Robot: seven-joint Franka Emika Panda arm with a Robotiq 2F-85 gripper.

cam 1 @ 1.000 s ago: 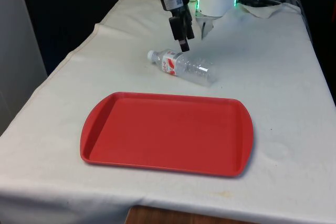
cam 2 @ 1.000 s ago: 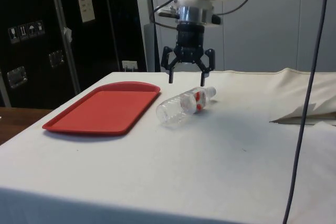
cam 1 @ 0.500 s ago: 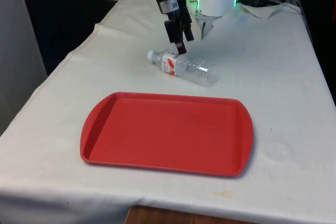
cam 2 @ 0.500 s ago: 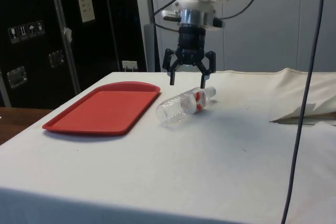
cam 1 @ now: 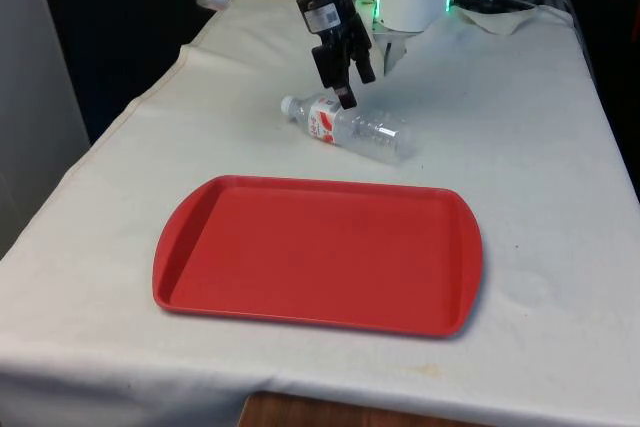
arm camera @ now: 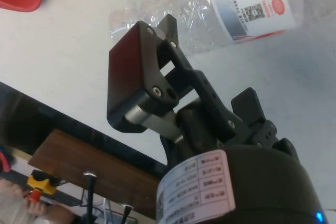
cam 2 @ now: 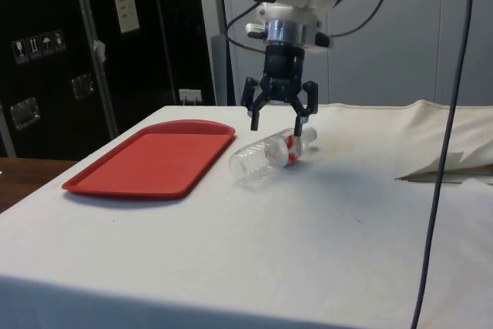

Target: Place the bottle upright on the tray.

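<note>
A clear plastic bottle [cam 1: 349, 128] with a white cap and a red-and-white label lies on its side on the cloth, beyond the red tray [cam 1: 318, 252]. The same bottle [cam 2: 270, 155] lies beside the tray [cam 2: 158, 156] in the side view. My gripper [cam 2: 276, 123] hangs open just above the bottle's label end, one finger on each side of it and apart from it. In the front view the gripper [cam 1: 345, 86] is tilted over the label. The wrist view has the bottle [arm camera: 247, 9] past one finger [arm camera: 137, 72].
A crumpled white cloth [cam 1: 500, 17] lies at the far end on the front view's right. The table's edges drop off on both sides. Bare cloth lies around the tray.
The gripper has tilted and come down a little closer to the bottle's label end. The bottle and the tray have not moved.
</note>
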